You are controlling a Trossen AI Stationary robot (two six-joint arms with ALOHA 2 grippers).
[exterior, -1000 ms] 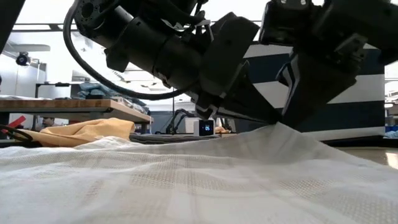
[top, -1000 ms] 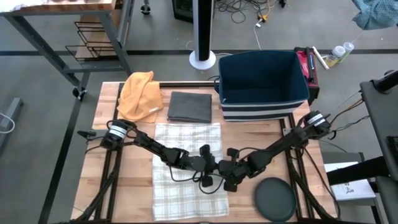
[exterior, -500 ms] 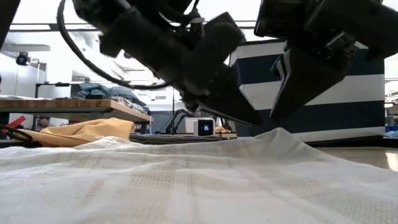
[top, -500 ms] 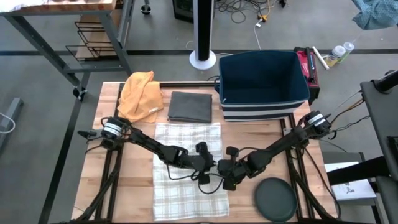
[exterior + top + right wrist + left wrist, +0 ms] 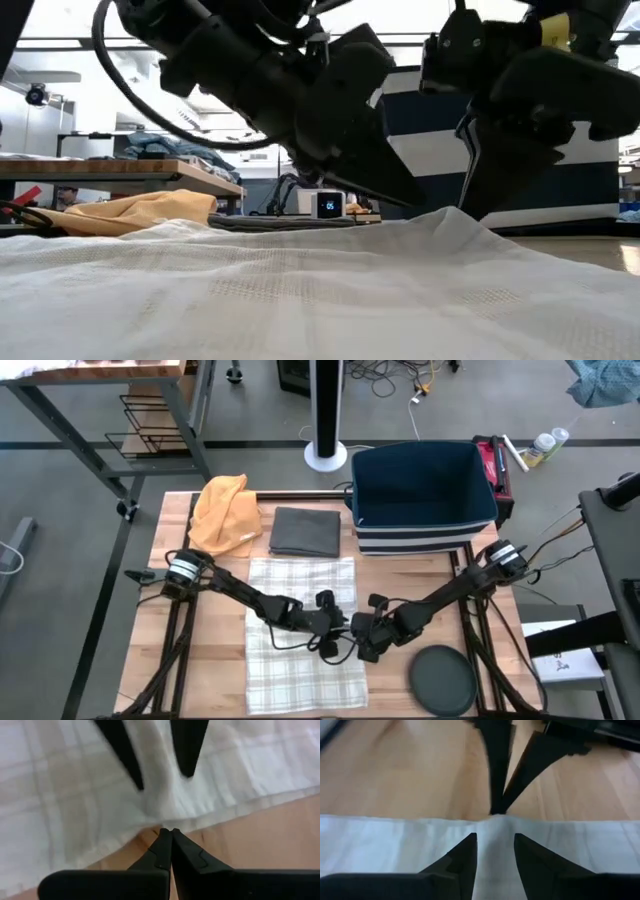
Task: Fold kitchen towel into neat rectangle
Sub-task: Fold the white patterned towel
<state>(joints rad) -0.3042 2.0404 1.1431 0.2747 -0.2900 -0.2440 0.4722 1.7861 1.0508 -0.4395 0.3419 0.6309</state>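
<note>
towel: the checked kitchen towel lies flat and single-layered on the table, long axis running from the near edge toward the far edge, its near end almost at the table's near edge.
towel's right edge: this long edge is where both grippers meet, about halfway along it; in the low view a small peak of cloth stands up there.
left gripper: the left gripper sits over the cloth just inside that right edge, fingers spread apart with the raised cloth between them and nothing clamped.
right gripper: the right gripper comes in from the bare wood outside the same edge, fingers pressed together with their tips at the hem; whether cloth is pinched between them I cannot tell.
key relation: the two grippers face each other across the right edge, nearly touching; the bulk of the towel lies to the left of both, so a fold across the short way would likely carry this edge leftward.
nearer arm: the right gripper is closer to the edge.
beyond the towel: a folded grey cloth lies just past the towel's far end, an orange cloth toward the far left corner.
</note>
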